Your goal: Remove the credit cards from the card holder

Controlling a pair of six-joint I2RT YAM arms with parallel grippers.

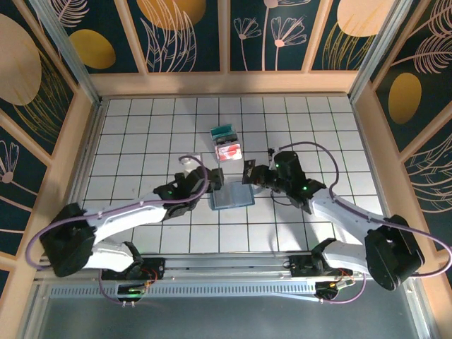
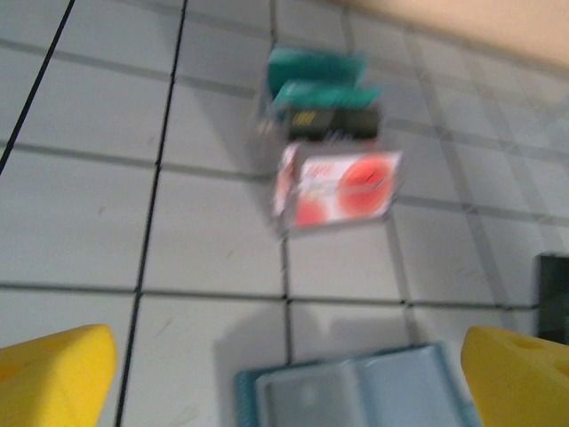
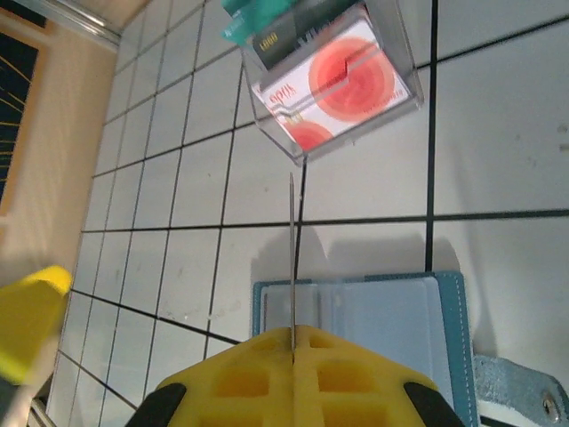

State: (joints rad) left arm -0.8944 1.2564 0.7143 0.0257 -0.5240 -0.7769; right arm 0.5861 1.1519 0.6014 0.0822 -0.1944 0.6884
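my right end effector (image 3: 293,340) is clenched on a credit card (image 3: 292,240) by its thin edge, the open card holder (image 3: 382,320) just beneath; so shallow a pinch could let it slip. my left end effector (image 2: 286,378) hangs released.

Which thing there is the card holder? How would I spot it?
On the white gridded table, look near its middle. The card holder lies there open and flat, slate-blue. Its neighbour, the clear box beyond it, holds a teal card and a red-marked card.
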